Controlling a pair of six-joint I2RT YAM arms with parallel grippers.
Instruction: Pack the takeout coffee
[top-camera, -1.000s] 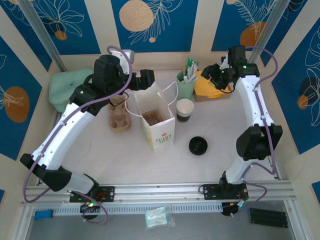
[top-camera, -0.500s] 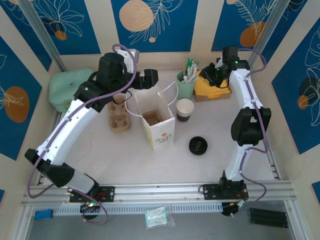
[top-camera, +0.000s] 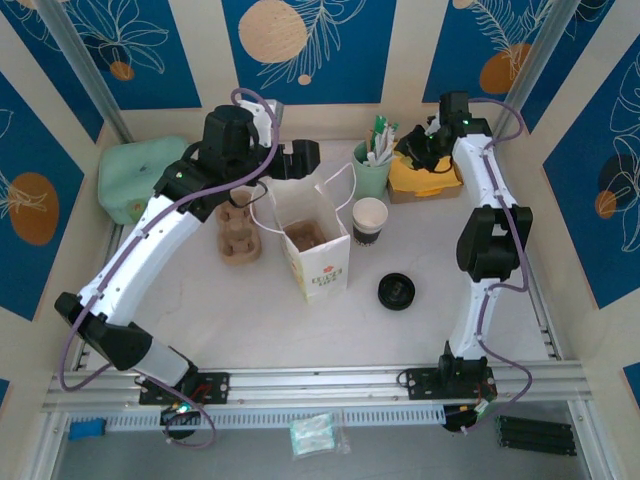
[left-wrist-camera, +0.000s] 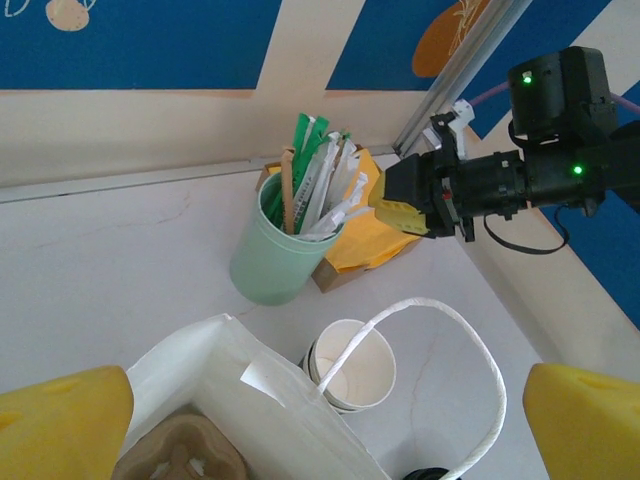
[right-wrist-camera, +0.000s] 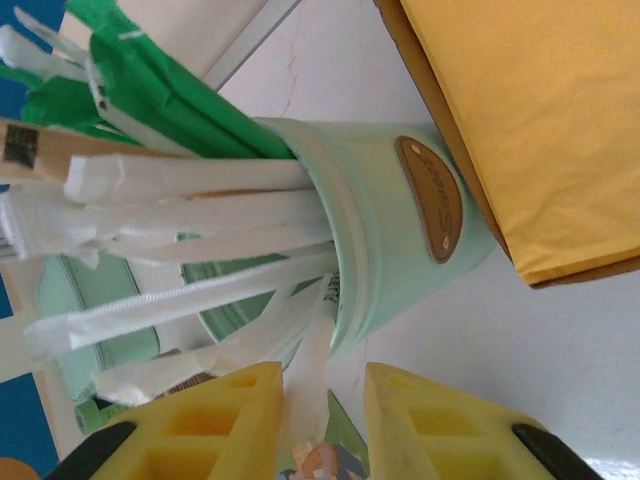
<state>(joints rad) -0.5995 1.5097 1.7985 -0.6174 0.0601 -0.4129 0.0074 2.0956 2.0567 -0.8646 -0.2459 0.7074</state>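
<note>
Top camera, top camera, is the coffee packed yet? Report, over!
Left fingers open above white bag. Right fingers astride a wrapped straw, grip unclear. Something brown in bag, cannot tell if coffee. White cup stands beside bag.

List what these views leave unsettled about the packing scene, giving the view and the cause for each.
- Paper bag contents: top external view, the brown thing inside is too small to identify.
- Brown cardboard stack: top external view, partly hidden by the left arm.
- Black lid: left wrist view, cut off by the bottom edge.
- Right gripper: right wrist view, unclear whether it pinches the white wrapper between its fingers.
</note>
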